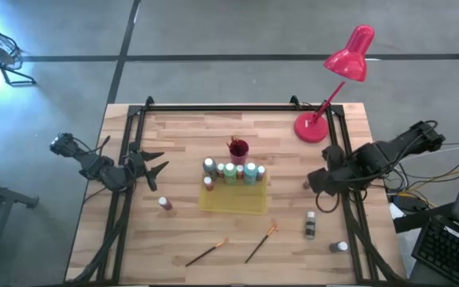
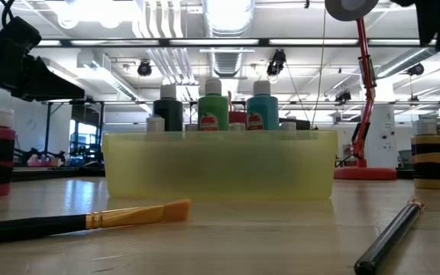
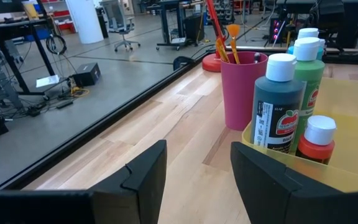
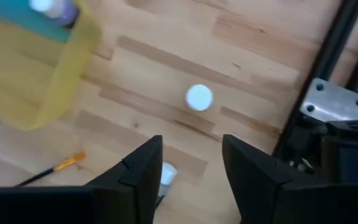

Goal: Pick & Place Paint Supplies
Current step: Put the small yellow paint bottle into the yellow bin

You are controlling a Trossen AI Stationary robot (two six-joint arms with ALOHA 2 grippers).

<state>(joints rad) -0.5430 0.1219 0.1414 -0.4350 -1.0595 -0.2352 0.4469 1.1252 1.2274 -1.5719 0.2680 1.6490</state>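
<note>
A flat yellow tray lies mid-table, with several paint bottles standing along its far side. Loose bottles stand on the wood: a red one to the left, a white-capped one, a dark one and another to the right. Two brushes lie flat near the front edge. My left gripper hangs open at the table's left, pointing toward the tray. My right gripper is open, points down over the right side and holds nothing; the white-capped bottle stands below, just beyond its fingertips.
A magenta cup holding brushes stands just behind the tray. A red desk lamp stands at the far right corner. Black frame rails run along the table's sides. Bare wood lies between the tray and the brushes.
</note>
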